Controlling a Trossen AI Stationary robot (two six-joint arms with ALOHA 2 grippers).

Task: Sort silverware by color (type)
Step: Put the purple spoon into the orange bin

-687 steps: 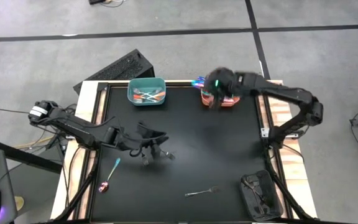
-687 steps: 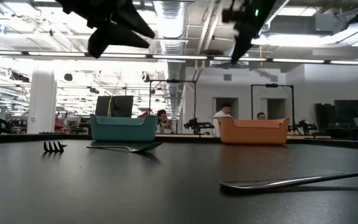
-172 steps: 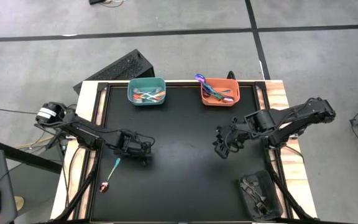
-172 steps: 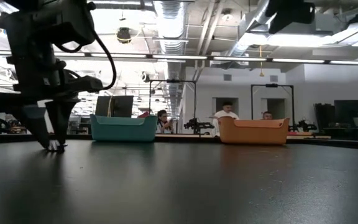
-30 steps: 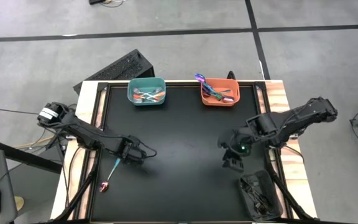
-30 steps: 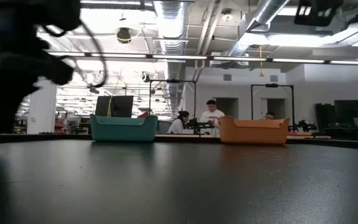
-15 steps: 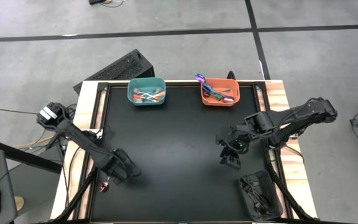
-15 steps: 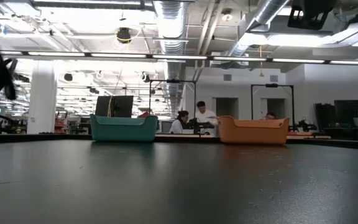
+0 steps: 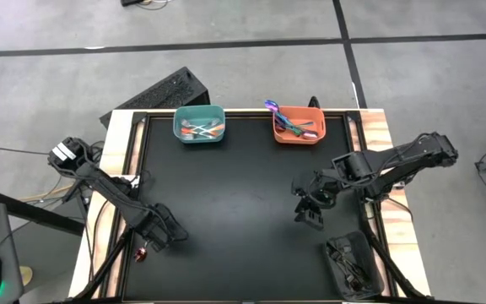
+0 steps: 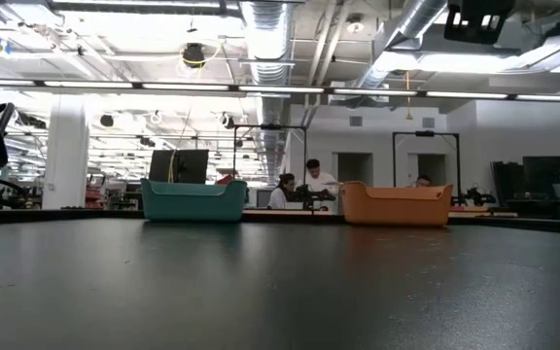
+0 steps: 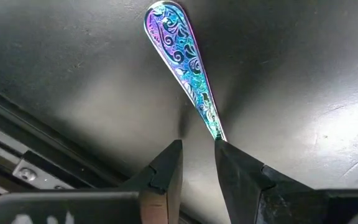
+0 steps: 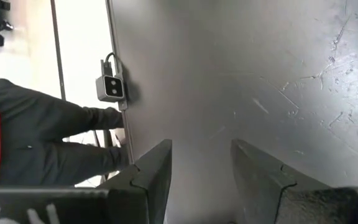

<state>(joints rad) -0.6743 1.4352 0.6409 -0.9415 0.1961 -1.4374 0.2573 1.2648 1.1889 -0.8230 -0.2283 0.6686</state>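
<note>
Straddling spoon (image 11: 182, 62) (left gripper (image 11: 197, 155))

You are working in a large open robotics lab or workshop: exposed ceiling ducts (image 10: 270, 19) and strip lights overhead, grey concrete floor (image 9: 251, 21), more robot rigs (image 10: 304, 194) along the far wall, and people (image 10: 317, 180) standing among the benches behind your black table (image 9: 243, 194).

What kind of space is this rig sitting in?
Probably an open robotics lab or workshop: exposed ceiling ducts, people at distant benches, and a concrete floor around the black table.
</note>
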